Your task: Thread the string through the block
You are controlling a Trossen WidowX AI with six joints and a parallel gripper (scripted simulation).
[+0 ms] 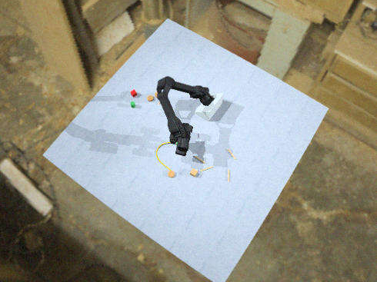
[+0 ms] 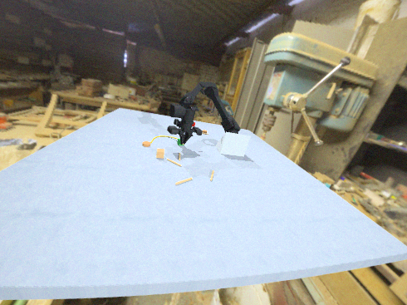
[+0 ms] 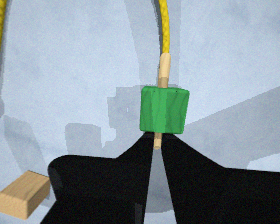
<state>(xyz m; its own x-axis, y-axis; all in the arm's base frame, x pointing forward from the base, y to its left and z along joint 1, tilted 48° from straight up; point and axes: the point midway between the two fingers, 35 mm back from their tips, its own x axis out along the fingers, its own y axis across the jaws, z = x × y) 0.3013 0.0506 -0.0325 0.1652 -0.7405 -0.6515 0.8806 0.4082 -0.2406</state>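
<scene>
The green block (image 3: 164, 110) (image 2: 179, 142) stands on the table just beyond the fingertips. The wooden stick (image 3: 165, 65) runs through its hole, with its thicker end out on the far side and its thin tip out on the near side. The yellow string (image 3: 165, 30) (image 1: 157, 154) (image 2: 164, 136) leaves the stick's far end and curves to the round wooden button (image 1: 171, 174) (image 2: 146, 145). My gripper (image 3: 156, 132) (image 2: 183, 144) is shut on the stick's near tip, close against the block. In the top view the arm hides the fingertips.
A small wooden block (image 1: 194, 172) (image 2: 160, 153) (image 3: 22, 197) lies near the button. Several loose sticks, such as one (image 1: 228, 175) and another (image 1: 206, 168), lie beyond it. A red cube (image 1: 133, 93), a green piece (image 1: 132, 104) and a wooden disc (image 1: 150, 98) lie behind. A white box (image 2: 237, 144) stands right.
</scene>
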